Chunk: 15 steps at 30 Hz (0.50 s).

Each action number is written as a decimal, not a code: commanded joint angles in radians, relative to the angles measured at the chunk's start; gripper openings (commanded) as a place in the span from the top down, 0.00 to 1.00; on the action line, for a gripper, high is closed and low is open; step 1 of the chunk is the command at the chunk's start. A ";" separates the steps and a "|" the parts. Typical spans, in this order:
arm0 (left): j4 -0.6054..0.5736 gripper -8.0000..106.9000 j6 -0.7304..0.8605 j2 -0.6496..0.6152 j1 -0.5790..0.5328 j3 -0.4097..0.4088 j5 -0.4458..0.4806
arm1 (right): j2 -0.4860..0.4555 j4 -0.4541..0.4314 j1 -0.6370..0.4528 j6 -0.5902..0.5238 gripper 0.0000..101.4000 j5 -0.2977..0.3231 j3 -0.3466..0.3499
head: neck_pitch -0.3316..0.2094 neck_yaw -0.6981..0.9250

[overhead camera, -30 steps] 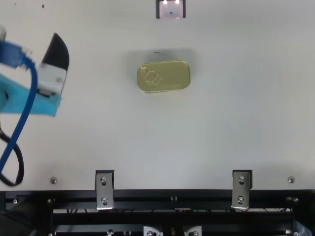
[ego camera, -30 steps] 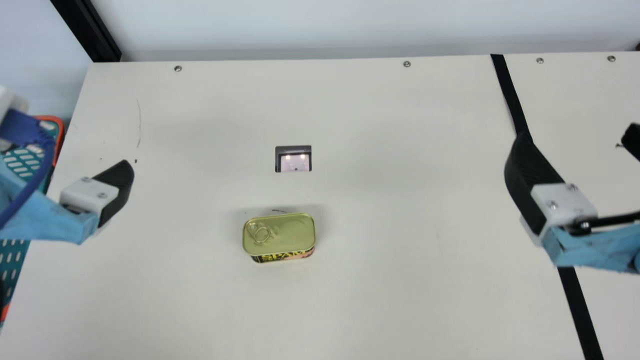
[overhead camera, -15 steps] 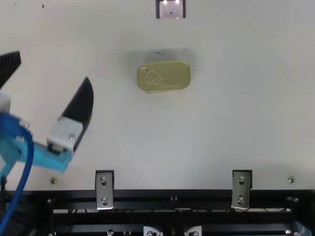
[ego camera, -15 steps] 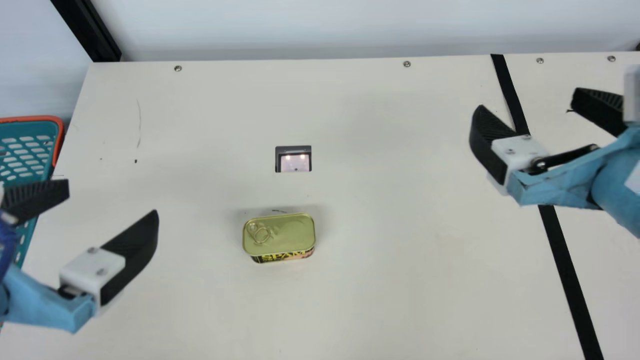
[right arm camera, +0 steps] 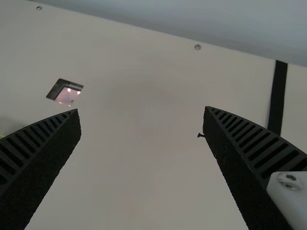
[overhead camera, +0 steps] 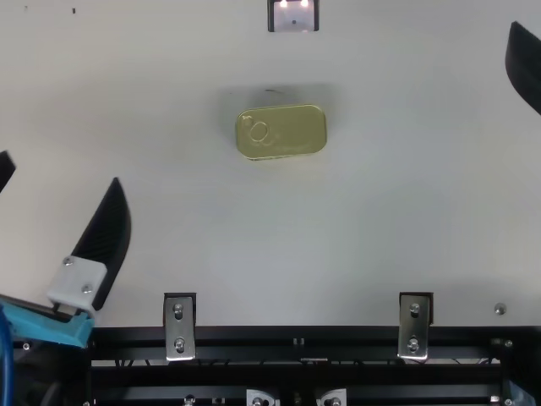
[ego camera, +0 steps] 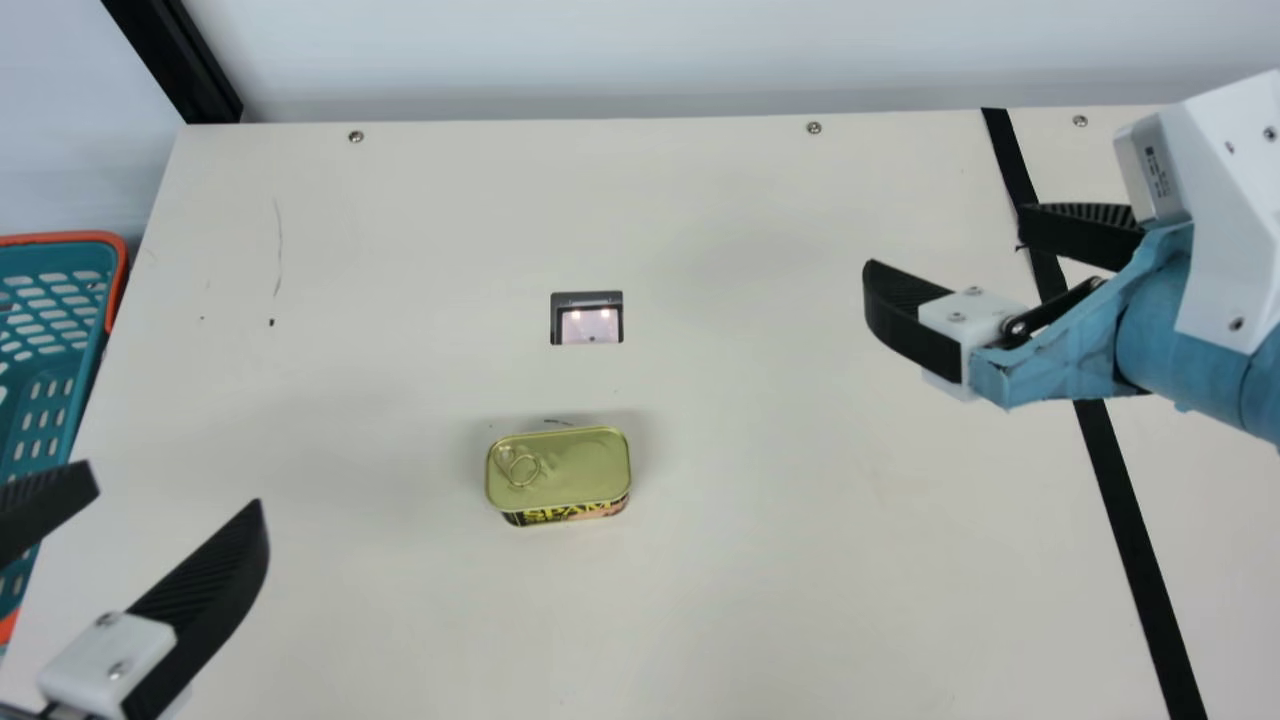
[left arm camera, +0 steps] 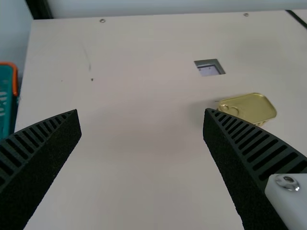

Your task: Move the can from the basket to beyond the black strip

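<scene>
The can point(ego camera: 558, 470) sits lid up on the counter point(ego camera: 750, 600), between the basket point(ego camera: 60, 239) just beside the left edge and the black strip point(ego camera: 1130, 530), which runs from the far edge toward the near one on the right; a small dark-framed inset point(ego camera: 587, 318) lies between the can and the far edge. The left end effector point(ego camera: 175, 487) is wide and empty near the near left corner, and the right end effector point(ego camera: 945, 237), also wide and empty, hangs toward the right edge, its arm crossing above the strip.
</scene>
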 commanded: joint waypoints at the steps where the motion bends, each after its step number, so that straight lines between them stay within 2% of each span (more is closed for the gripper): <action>1: 0.000 0.15 0.000 0.000 0.000 0.000 0.000 | 0.043 0.112 -0.083 -0.249 0.00 0.143 0.003 | -0.010 0.000; 4: 0.003 0.15 -0.003 -0.030 0.017 0.007 0.001 | 0.093 0.145 -0.152 -0.366 0.00 0.234 0.015 | -0.010 0.000; 7: 0.003 0.15 -0.003 -0.030 0.017 0.007 0.001 | 0.136 0.158 -0.195 -0.460 0.00 0.296 0.032 | -0.010 0.000; 10: 0.003 0.15 -0.003 -0.030 0.017 0.007 0.001 | 0.174 0.166 -0.220 -0.537 0.00 0.324 0.055 | -0.010 0.000; 15: 0.003 0.15 -0.003 -0.030 0.017 0.007 0.001 | 0.223 0.207 -0.227 -0.643 0.00 0.334 0.096 | -0.010 0.000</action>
